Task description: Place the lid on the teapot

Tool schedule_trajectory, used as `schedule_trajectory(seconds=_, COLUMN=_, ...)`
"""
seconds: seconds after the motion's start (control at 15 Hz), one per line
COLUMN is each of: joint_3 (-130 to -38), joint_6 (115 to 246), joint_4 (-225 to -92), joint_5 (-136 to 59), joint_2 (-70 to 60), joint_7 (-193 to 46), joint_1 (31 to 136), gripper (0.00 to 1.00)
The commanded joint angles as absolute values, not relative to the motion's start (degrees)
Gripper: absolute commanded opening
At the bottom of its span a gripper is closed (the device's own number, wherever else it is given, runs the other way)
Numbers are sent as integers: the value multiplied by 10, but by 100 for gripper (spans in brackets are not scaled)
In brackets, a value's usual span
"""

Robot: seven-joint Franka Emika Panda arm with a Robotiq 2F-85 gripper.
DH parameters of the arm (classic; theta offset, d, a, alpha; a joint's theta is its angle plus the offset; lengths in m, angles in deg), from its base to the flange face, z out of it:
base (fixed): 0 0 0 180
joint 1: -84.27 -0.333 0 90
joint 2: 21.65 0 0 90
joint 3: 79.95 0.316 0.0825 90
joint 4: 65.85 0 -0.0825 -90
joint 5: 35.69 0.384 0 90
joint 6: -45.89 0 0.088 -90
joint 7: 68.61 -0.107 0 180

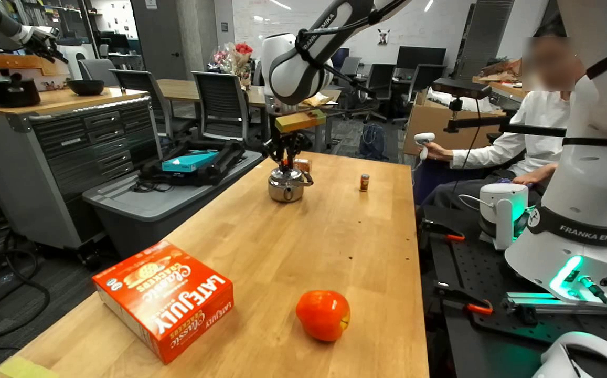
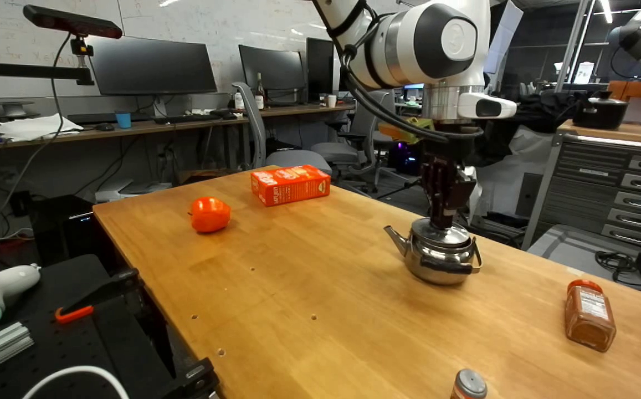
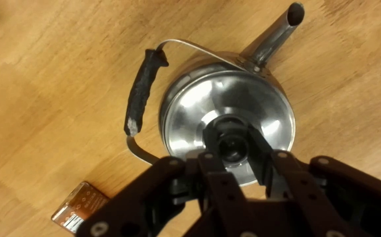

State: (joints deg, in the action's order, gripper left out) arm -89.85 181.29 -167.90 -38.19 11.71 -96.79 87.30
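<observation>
The shiny silver teapot stands upright on the wooden table. It also shows in an exterior view and from above in the wrist view. Its handle is folded down to one side. The metal lid lies over the teapot's top opening; in an exterior view the lid looks about level on the rim. I cannot tell whether it is fully seated. My gripper points straight down, with its fingers closed on both sides of the lid's dark knob. The gripper is also above the teapot in both exterior views.
An orange-red cracker box and a red-orange fruit lie well away from the teapot. A brown spice bottle lies near the teapot's handle side and shows in the wrist view. A small shaker stands near the table edge.
</observation>
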Motion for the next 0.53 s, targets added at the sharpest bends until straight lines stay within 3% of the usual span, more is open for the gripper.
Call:
schedule_trajectory(seconds=0.0, joint_3=-905, joint_6=1813, joint_4=-1653, joint_5=-368, joint_2=137, joint_7=-977, joint_1=868, gripper=7)
schedule_trajectory(seconds=0.47, joint_3=-905, joint_6=1833, joint_4=-1659, joint_5=-352, joint_2=134, joint_7=-975, joint_1=873, gripper=7)
